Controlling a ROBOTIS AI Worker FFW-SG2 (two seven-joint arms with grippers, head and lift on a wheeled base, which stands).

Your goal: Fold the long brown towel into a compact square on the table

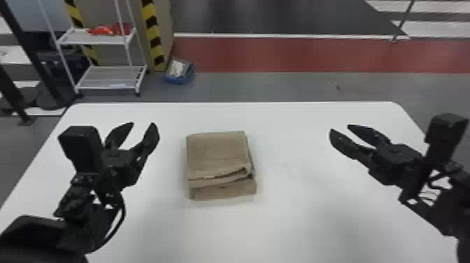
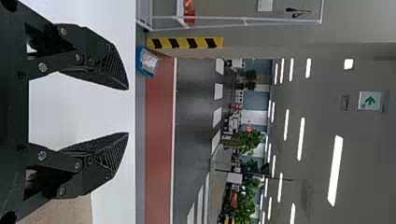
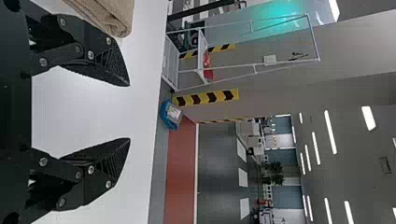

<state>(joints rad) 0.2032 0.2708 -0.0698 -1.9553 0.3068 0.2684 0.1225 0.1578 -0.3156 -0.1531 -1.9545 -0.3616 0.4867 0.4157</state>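
Observation:
In the head view the brown towel (image 1: 218,152) lies folded in a compact, layered, roughly square stack, its near edge showing uneven folds. To its left my left gripper (image 1: 142,126) stands open, apart from it. My right gripper (image 1: 339,128) is farther off on the towel's right, also open. The left wrist view has the left gripper (image 2: 128,111) with nothing between its fingers and a bit of the towel (image 2: 63,211) at the edge. Likewise empty, the right gripper (image 3: 129,112) appears in the right wrist view, with a towel corner (image 3: 112,16) beyond one finger.
The white table (image 1: 297,224) bears the towel and extends under both grippers. Beyond its far edge, on the floor, are a white shelf rack (image 1: 110,77) at the left and a blue bin (image 1: 180,79).

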